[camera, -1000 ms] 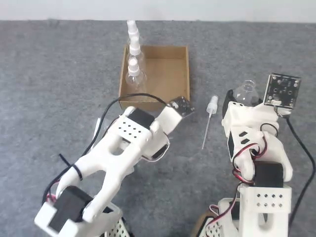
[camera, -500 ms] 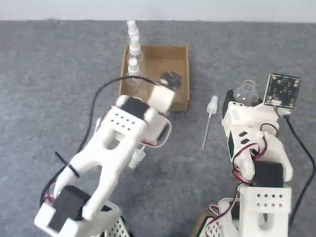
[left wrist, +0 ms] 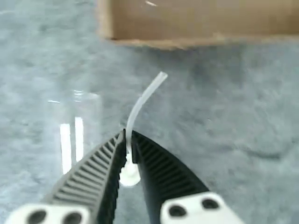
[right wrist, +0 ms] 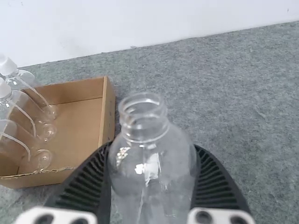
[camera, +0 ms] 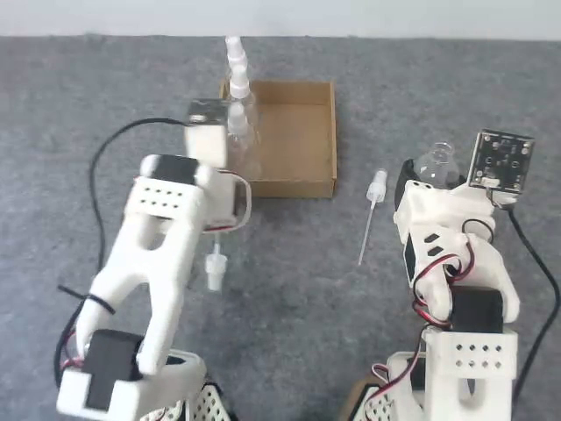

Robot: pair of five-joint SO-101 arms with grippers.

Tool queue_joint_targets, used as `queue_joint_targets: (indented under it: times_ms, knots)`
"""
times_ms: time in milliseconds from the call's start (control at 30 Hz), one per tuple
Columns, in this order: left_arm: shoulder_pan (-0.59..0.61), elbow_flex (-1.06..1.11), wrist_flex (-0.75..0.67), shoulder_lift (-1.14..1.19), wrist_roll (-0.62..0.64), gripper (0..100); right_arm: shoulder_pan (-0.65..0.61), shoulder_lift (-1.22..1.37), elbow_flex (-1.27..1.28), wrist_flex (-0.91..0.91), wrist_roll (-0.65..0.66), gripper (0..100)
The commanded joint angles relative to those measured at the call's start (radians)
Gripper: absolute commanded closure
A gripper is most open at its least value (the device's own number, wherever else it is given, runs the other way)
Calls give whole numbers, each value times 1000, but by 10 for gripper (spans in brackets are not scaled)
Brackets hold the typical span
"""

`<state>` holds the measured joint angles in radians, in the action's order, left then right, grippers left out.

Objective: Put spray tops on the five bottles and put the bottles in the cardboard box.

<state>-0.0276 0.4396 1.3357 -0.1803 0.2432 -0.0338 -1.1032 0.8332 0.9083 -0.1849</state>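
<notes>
Grey felt covers the bench (camera: 88, 105). In the high view the cardboard box (camera: 298, 132) sits at 12 o'clock on it. Three capped bottles (camera: 238, 123) lean along the box's 9 o'clock wall. My left arm (camera: 158, 246) comes up from 7 o'clock. The held spray top (camera: 215, 267) hangs beside it, at 7 o'clock of the box and apart from it. A loose spray top (camera: 372, 206) lies on the felt at 4 o'clock of the box, its tube running toward 6 o'clock. My right arm (camera: 438, 219) stands at 5 o'clock. The open bottle (camera: 436, 162) is at its far end, at 3 o'clock of the loose spray top.

In the left wrist view my left end effector (left wrist: 127, 139) is clamped on the held spray top (left wrist: 145, 98), jaws nearly together where the thin tube meets the white head. The tube curves out past the tips toward the box wall (left wrist: 187, 23) without touching it.

In the right wrist view my right end effector (right wrist: 152, 149) is clamped around the body of the open bottle (right wrist: 142, 109). The bottle stands upright with a bare neck. Beyond it is the cardboard box (right wrist: 79, 116), with the capped bottles (right wrist: 23, 126) tilted against one side wall.
</notes>
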Motion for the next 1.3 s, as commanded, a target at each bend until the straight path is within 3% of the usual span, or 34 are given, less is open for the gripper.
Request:
queue_joint_targets:
  times_ms: [0, 300, 467, 733, 900, 1033, 1267]
  knots:
    - [104, -44, -41, -11, 28, 988, 8, -24, -6, -28, -3, 887]
    - [328, -44, -95, -9, 147, 986, 8, -24, -5, -28, -3, 887]
    - [396, -51, -94, -11, 201, 985, 8, -24, -2, -28, -3, 887]
    - [517, -18, -43, -11, 388, 987, 7, -31, 68, -124, -3, 890]
    - [578, 28, -40, -11, 387, 985, 7, -31, 75, -134, -3, 890]
    - [601, 35, -38, -9, 305, 980, 7, -31, 75, -134, -3, 890]
    - [598, -28, 101, -11, 213, 826, 7, -27, 75, -134, -3, 890]
